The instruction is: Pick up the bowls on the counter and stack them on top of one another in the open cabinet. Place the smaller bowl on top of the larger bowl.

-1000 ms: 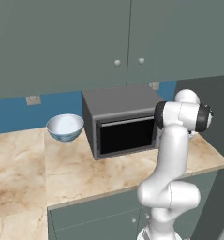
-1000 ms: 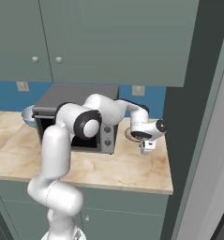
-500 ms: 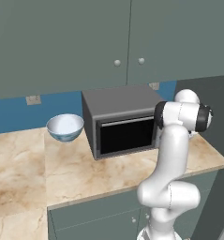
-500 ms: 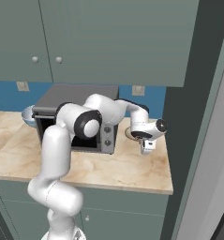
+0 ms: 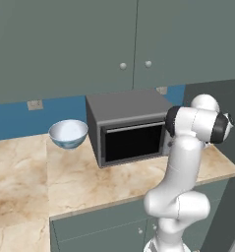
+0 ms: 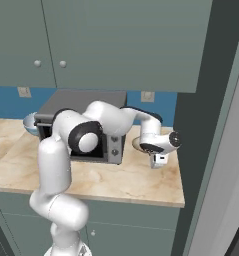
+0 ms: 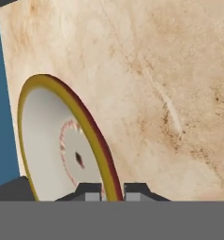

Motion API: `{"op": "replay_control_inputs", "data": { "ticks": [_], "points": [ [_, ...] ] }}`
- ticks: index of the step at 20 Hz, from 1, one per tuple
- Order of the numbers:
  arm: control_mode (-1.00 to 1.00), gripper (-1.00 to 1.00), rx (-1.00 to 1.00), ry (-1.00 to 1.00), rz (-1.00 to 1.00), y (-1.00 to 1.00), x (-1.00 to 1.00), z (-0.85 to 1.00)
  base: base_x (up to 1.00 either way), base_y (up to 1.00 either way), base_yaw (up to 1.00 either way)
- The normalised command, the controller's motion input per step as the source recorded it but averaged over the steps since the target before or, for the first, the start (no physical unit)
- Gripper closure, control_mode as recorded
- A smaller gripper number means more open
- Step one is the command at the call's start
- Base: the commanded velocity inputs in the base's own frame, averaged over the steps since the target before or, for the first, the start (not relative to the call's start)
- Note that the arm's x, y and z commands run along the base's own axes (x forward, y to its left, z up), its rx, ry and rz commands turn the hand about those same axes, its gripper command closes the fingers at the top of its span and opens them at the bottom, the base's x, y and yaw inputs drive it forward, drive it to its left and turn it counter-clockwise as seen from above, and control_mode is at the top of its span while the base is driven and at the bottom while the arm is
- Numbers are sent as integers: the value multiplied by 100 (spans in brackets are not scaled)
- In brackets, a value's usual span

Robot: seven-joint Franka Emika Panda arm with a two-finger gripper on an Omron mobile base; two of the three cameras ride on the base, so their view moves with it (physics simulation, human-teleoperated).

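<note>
Smaller bowl (image 7: 62, 150) sitting on counter (image 7: 179, 93), claw (image 7: 112, 193) pinching its rim; microwave (image 5: 129, 125) standing between it and larger bowl (image 5: 68, 133).

Marbled stone counter (image 7: 179, 93), smooth matt; smaller bowl (image 7: 52, 140) looks smooth glazed ceramic.

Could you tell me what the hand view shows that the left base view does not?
Hand view: the gripper shut on the rim of the smaller bowl, with its pale inside and yellow-and-red edge. Left base view: the larger bowl standing left of the microwave, under closed wall cupboards. Both: the beige marbled counter and the blue wall.
</note>
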Motion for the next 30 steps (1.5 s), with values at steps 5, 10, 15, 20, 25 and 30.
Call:
{"op": "replay_control_inputs", "data": {
  "ticks": [5,10,15,20,25,30],
  "points": [
    [-100,100,-2,-3,0,6,-46,53,0,0,0],
    [-100,100,-3,-5,0,15,-57,46,0,0,0],
    [-100,100,0,-2,0,10,-78,18,0,0,0],
    [-100,100,-2,-2,0,18,-82,9,0,0,0],
    [-100,100,-4,-2,0,32,-77,14,0,0,0],
    [-100,100,-5,-1,0,31,-82,25,0,0,0]
  ]
}}
